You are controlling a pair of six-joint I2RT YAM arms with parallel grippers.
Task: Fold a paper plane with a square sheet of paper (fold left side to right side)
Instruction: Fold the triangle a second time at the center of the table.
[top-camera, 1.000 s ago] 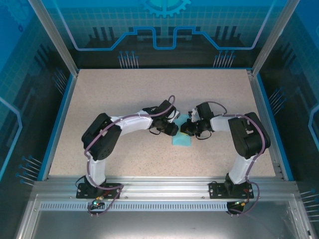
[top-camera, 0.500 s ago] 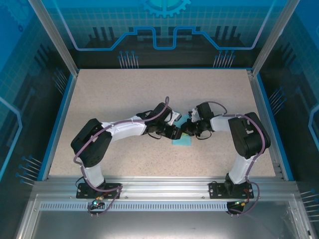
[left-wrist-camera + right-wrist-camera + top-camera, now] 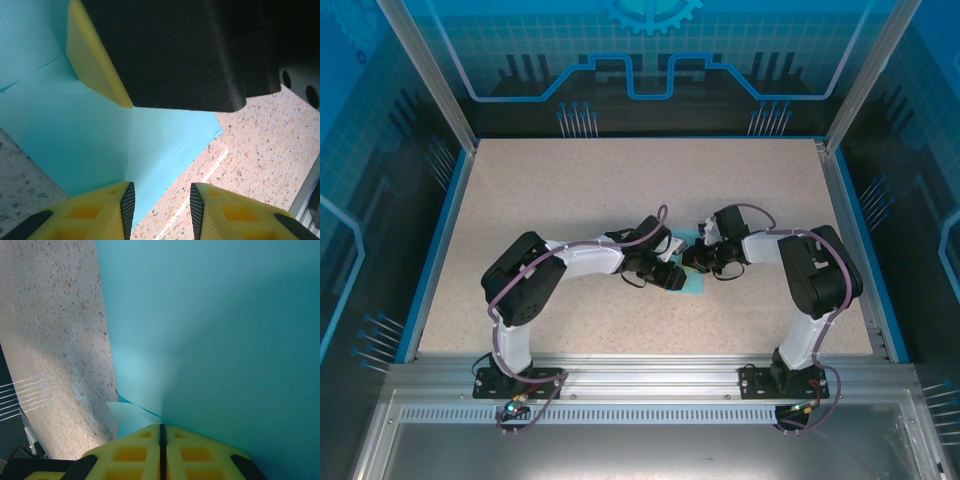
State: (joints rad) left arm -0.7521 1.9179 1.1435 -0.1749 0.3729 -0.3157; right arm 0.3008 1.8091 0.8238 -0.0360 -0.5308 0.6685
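The light-blue square sheet of paper [image 3: 691,283] lies on the speckled table between the two grippers, folded into a narrower shape with a crease. It spreads across the left wrist view [image 3: 100,145] and covers most of the right wrist view [image 3: 225,340]. My left gripper [image 3: 670,274] hovers low over the sheet's left part. It is open [image 3: 161,206] with nothing between its fingers, and one finger is above the paper's edge. My right gripper [image 3: 696,259] is shut [image 3: 161,440]. Its tips are down on the sheet, where a pale flap [image 3: 131,415] lifts slightly.
The right gripper's black body and yellow finger [image 3: 92,60] loom very close in front of the left gripper. A blue rim [image 3: 438,240] borders the table, and posts [image 3: 425,70] stand at the back corners.
The left gripper has slid a little toward the front and right over the paper, and its elbow has shifted. The right arm and the sheet have stayed put.
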